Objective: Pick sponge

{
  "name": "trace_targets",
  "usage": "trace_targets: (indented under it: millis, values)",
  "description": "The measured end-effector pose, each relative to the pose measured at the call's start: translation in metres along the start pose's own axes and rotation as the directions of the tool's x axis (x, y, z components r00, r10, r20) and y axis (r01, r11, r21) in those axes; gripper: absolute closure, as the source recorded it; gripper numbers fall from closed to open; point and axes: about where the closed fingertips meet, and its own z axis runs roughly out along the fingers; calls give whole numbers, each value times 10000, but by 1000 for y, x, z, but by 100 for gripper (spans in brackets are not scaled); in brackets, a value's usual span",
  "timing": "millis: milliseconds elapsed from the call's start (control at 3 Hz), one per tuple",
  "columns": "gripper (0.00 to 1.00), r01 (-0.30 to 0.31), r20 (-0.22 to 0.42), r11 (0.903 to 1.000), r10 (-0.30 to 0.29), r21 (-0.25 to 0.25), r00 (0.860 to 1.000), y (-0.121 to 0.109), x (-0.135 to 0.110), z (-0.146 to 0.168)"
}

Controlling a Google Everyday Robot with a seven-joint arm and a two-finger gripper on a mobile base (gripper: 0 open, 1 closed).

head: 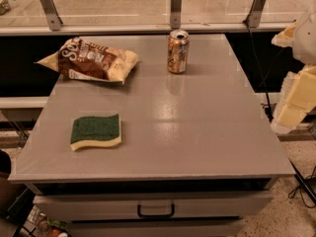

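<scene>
the gripper [295,101] hangs at the far right edge of the view, beside the table [207,132] and off its side, with its pale yellow parts partly cut by the frame. it is fully open. it is well apart from everything on the table top.

nearest to it, across bare grey surface, a can [177,51] stands upright near the back edge. further over, a brown-and-yellow snack bag [91,60] lies at the back left corner. the sponge [96,131] lies flat near the front left of the table, green scouring side up over a pale yellow foam layer, with open space all round it. a drawer handle [155,212] shows below the front edge.

judging by its look, the sponge is light and soft. it should squash under a squeeze rather than slip, and the rough green top should give some grip. it sits low, so a hold from above across its shorter width, near the middle, seems best, closing on the two long foam sides. a pinch at a corner would likely fold it. the task looks not yet begun, with the whole width of the table between gripper and sponge.
</scene>
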Motion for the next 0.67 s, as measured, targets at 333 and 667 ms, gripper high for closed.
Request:
trace_targets:
  millis: [333, 667]
  values:
    - [0, 0, 2, 10000, 0, 2, 10000, 0, 0, 0]
    - [0, -6, 1006, 10000, 15, -98, 9949, -5, -10, 12]
